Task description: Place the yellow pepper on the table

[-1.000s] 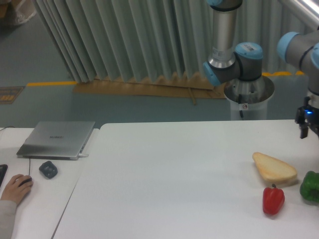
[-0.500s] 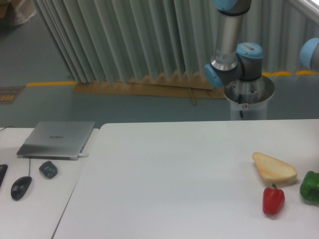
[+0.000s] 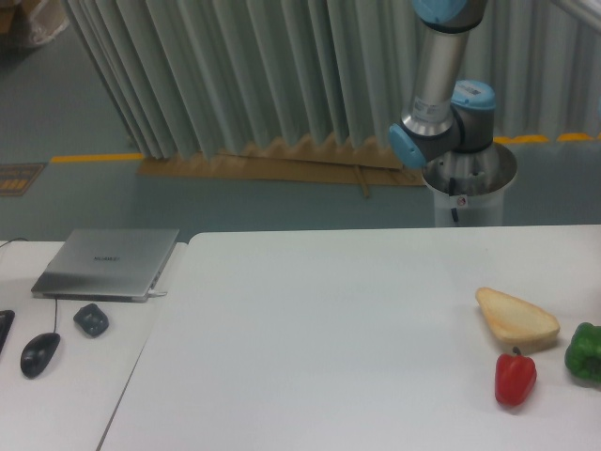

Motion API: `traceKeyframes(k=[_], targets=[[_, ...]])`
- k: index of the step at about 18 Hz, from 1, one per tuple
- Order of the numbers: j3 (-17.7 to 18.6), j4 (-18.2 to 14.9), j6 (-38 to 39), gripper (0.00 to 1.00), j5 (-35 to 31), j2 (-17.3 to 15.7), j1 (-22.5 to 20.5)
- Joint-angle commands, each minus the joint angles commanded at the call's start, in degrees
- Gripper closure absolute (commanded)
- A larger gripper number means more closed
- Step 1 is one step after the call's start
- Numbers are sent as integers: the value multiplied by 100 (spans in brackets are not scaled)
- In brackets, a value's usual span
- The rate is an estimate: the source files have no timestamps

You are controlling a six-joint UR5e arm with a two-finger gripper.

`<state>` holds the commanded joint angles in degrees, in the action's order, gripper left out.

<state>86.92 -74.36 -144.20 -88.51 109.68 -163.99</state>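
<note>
I cannot find the yellow pepper anywhere in this view, and the hand is also outside the frame, so I cannot tell if it is spread or pinching something. Only the arm's lower joints [image 3: 441, 122] show at the upper right. On the worktop [image 3: 329, 338], lower right, lie a bread slice [image 3: 516, 318], a red pepper [image 3: 515, 376] and a green pepper [image 3: 586, 353]. I judge the yellow one will be light, rigid and glossy, so slippery; I would grip across its lobed body, not the stem.
</note>
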Motion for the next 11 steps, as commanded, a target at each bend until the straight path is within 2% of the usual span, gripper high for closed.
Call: traceKeyframes(k=[4,7,11], targets=[[-123,-9,-1458,0,44,263,-501],[-158,210,-1760,0,9,369,-502],[-193,316,-2487,0,-105,457,-467]])
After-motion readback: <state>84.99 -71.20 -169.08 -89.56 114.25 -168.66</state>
